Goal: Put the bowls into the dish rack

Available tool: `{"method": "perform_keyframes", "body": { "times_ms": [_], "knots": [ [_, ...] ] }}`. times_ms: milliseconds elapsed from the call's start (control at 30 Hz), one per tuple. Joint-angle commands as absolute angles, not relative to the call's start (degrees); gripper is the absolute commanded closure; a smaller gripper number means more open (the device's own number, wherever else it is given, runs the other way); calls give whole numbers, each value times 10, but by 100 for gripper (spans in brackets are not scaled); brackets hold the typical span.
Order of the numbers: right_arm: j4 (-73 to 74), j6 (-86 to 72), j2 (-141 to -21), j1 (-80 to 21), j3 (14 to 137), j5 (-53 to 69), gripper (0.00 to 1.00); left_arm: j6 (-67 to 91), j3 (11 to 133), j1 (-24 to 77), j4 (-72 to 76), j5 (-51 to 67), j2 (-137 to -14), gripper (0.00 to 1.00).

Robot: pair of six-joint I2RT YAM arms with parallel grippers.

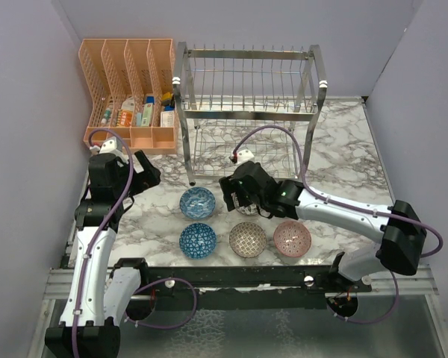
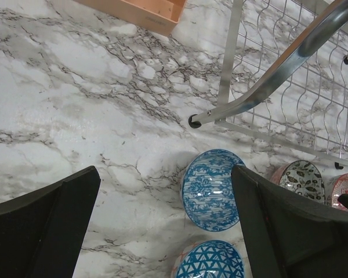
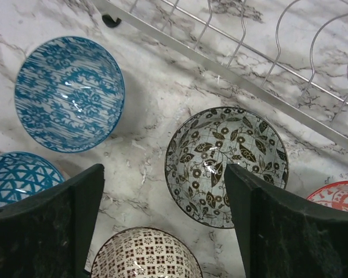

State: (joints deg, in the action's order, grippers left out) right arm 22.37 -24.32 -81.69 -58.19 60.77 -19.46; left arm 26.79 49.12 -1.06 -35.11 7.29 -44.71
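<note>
Five bowls sit on the marble table in front of the dish rack (image 1: 246, 104). The blue striped bowl (image 1: 197, 202) is at the back left, and the blue triangle-patterned bowl (image 1: 198, 240), brown-beige bowl (image 1: 248, 239) and pink-red bowl (image 1: 292, 237) form the front row. My right gripper (image 3: 162, 174) is open and hovers over the left rim of the dark-and-white bowl (image 3: 220, 150), touching nothing. My left gripper (image 2: 165, 185) is open and empty above bare table, left of the blue striped bowl (image 2: 210, 190).
An orange mesh file organizer (image 1: 131, 89) with small items stands left of the rack. The rack's curved leg and foot (image 2: 194, 121) lie just beyond the blue striped bowl. Purple walls close in the left, right and back.
</note>
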Motion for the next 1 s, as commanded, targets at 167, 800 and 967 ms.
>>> {"method": "perform_keyframes", "body": {
  "times_ms": [167,800,967],
  "knots": [
    [246,-255,-890,-586,612,-178,33,245,480,-14,-344,89,-445,1],
    [230,-261,-991,-586,624,-206,54,241,461,-14,-330,86,-455,1],
    [240,-257,-1022,-586,639,-228,57,240,456,-14,-324,87,-458,1]
  ]
}}
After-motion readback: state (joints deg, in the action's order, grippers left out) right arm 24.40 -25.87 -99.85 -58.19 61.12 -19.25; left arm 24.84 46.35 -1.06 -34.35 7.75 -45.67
